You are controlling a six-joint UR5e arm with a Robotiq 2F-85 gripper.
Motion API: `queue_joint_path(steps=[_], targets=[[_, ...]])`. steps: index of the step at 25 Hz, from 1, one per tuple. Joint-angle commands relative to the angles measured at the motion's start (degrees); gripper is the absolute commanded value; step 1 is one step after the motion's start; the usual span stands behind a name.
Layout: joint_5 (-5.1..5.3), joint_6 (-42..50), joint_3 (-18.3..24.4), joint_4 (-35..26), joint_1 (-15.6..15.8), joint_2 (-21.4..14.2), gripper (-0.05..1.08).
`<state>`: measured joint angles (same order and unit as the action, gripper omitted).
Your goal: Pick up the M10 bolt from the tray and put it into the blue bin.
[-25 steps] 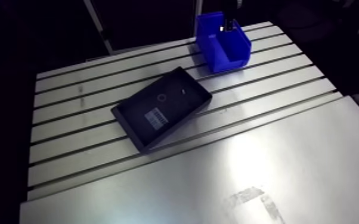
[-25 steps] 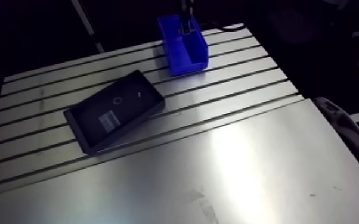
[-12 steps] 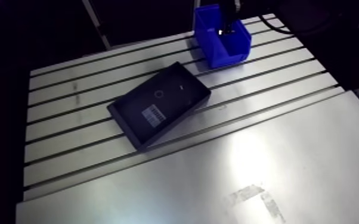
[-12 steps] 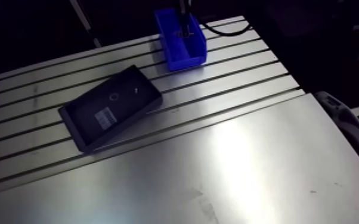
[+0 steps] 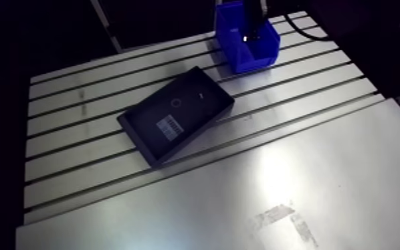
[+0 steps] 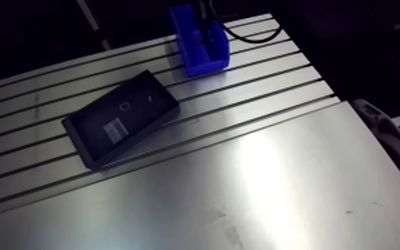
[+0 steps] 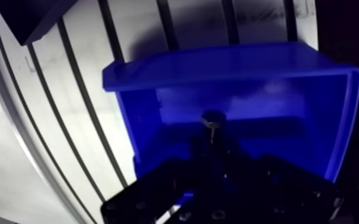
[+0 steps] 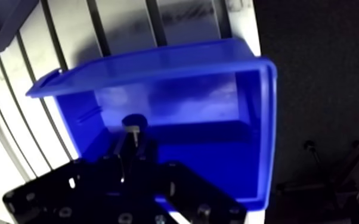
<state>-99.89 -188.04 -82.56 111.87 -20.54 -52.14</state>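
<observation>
- Wrist view: the tool is clamped on the M10 bolt. The shank is pinched between the dark fingers and the head sticks out ahead of them.
- The bolt sits inside the blue bin, held above its floor and not touching the walls as far as I can see. My guess is it's held low like that so it drops a short way and doesn't bounce out.
- The bolt itself is small and dark, with a hex head that catches a bit of light and a short, paler shank. I can't make out the threads.
- Arm view: the bin is at the far edge of the counter. The black tray is well apart from it, lying skewed across the slots with a white label on its floor.
- By my read we're nearly done, only the release is left.
</observation>
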Motion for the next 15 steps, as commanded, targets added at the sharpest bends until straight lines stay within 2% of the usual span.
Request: queue_joint_path(steps=[1, 15], targets=[[0.0, 0.15, -0.19, 0.06, 0.06, 0.52, 1.04], [0.0, 0.33, -0.89, 1.47, 0.06, 1.57, 1.02]])
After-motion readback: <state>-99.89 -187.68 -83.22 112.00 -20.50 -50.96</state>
